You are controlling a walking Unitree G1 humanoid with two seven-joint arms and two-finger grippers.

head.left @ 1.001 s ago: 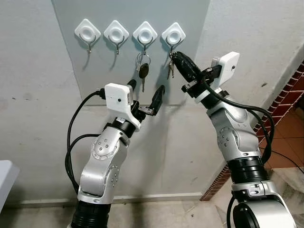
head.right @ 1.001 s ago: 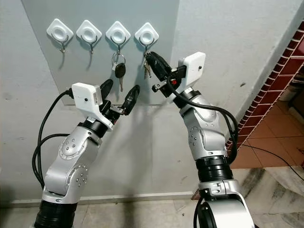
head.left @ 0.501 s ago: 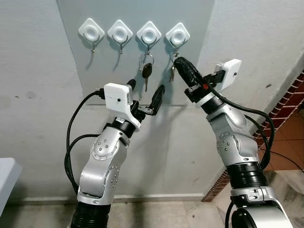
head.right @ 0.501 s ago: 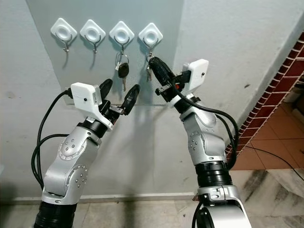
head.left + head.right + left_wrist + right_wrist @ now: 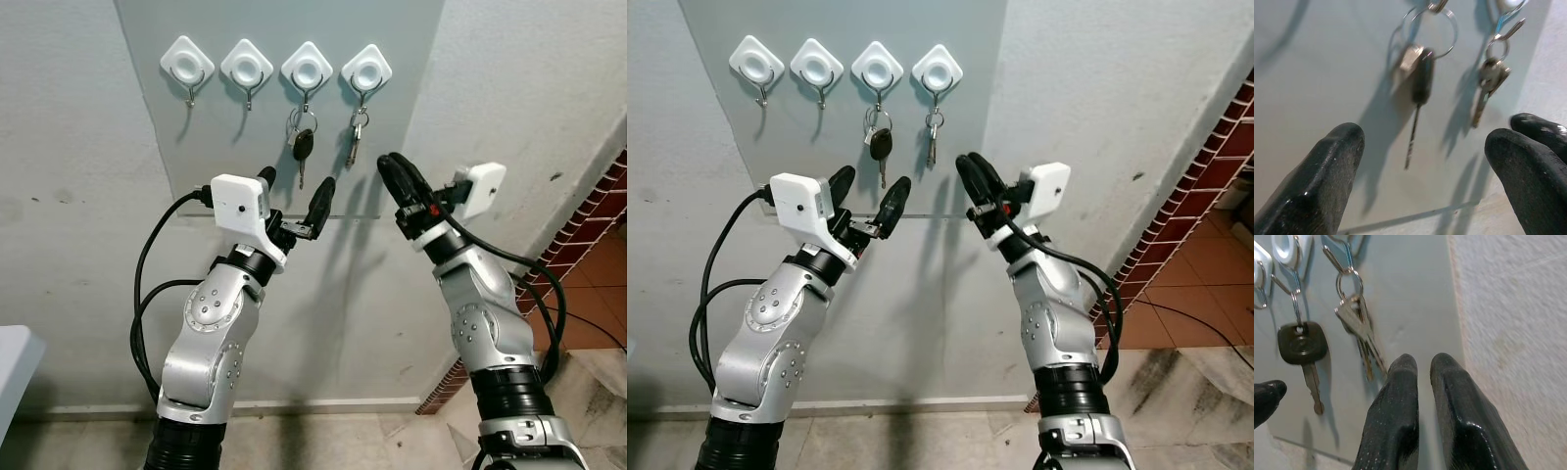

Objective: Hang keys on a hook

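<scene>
Four white diamond-shaped hooks sit in a row on a grey wall panel [image 5: 216, 147]. A black-headed key [image 5: 302, 145] hangs from the third hook [image 5: 307, 67]. A bunch of silver keys [image 5: 354, 142] hangs by its ring from the fourth hook [image 5: 366, 69]. My right gripper [image 5: 389, 162] is below and to the right of the silver keys [image 5: 1354, 316], apart from them, shut with nothing held. My left gripper [image 5: 296, 181] is open just below the black key [image 5: 1421, 81], touching nothing.
The two hooks on the left [image 5: 184, 63] carry nothing. A rough white wall surrounds the panel. Red brick tiling [image 5: 598, 196] runs down at the far right. A white surface edge [image 5: 10, 362] shows at lower left. Black cables loop off both arms.
My right gripper has drawn back down and to the right from the fourth hook, and the silver keys now hang there free. The left arm has barely moved.
</scene>
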